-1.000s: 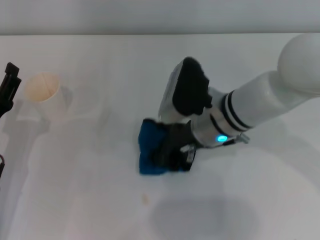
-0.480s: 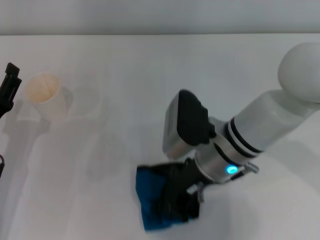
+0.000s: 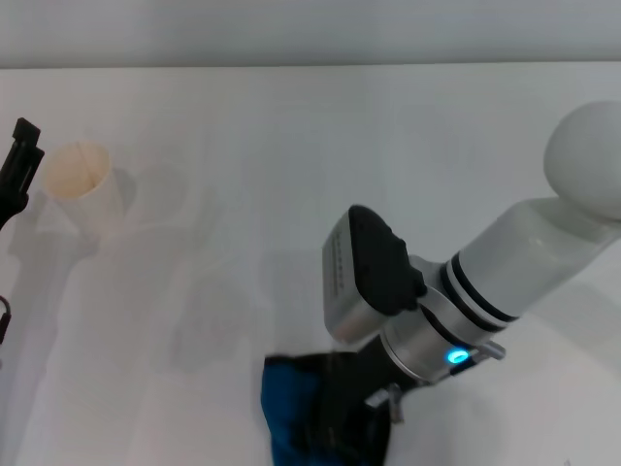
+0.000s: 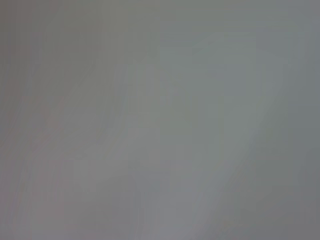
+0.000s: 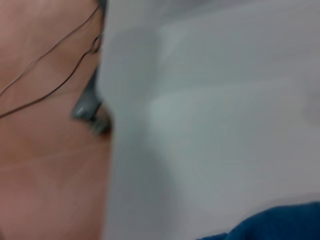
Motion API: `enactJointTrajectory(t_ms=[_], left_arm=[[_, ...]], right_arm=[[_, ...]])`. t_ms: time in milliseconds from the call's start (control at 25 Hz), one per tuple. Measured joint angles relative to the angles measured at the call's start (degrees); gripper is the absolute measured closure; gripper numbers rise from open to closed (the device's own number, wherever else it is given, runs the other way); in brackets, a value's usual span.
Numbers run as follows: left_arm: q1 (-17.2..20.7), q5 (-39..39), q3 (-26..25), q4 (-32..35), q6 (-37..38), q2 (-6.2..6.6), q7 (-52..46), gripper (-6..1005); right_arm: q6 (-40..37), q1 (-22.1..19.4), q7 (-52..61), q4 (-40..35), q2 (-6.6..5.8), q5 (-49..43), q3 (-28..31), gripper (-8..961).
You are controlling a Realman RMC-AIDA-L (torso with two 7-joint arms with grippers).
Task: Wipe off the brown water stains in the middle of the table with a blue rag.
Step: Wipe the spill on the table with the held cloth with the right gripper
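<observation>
The right gripper (image 3: 335, 427) is low at the near edge of the table (image 3: 243, 146), its dark fingers closed on the blue rag (image 3: 291, 413) — the cloth bunched flat against the white surface. The left gripper (image 3: 17, 170) sits at the far left beside a paper cup (image 3: 82, 184) — its opening can't be made out.

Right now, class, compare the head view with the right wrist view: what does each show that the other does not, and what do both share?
Only the head view shows the right gripper pressing on the blue rag, the white paper cup far to the left, and the left gripper parked at the table's left edge. Only the right wrist view shows a brownish floor past the table's edge. Both share the blue rag and the white table.
</observation>
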Motion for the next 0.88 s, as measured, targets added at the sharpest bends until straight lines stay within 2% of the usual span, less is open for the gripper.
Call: enactJointTrajectory(t_ms=[400,600,680,880], left_arm=[[0.24,-0.01,-0.04,-0.02,0.02,0.00,0.00,124],[0.10,-0.01,-0.04,-0.27,0.63,0.00,0.00,124],[0.10,-0.01,-0.04,-0.29,0.68,0.00,0.00,124],[0.26,-0.05,-0.04,-0.29,0.71,0.03,0.02,124]], right_arm=[[14.02,-1.23,-0.28,1.16,-0.26,1.60,1.86,942],[15.73,-1.17,-1.34,4.54,-0.74,0.17,8.23,933],[16.40,-1.44,-2.53,6.48,-0.79,-2.14,13.76,929],[18.42,-1.69,-2.89,8.31,-0.89,-5.32,19.24,920]])
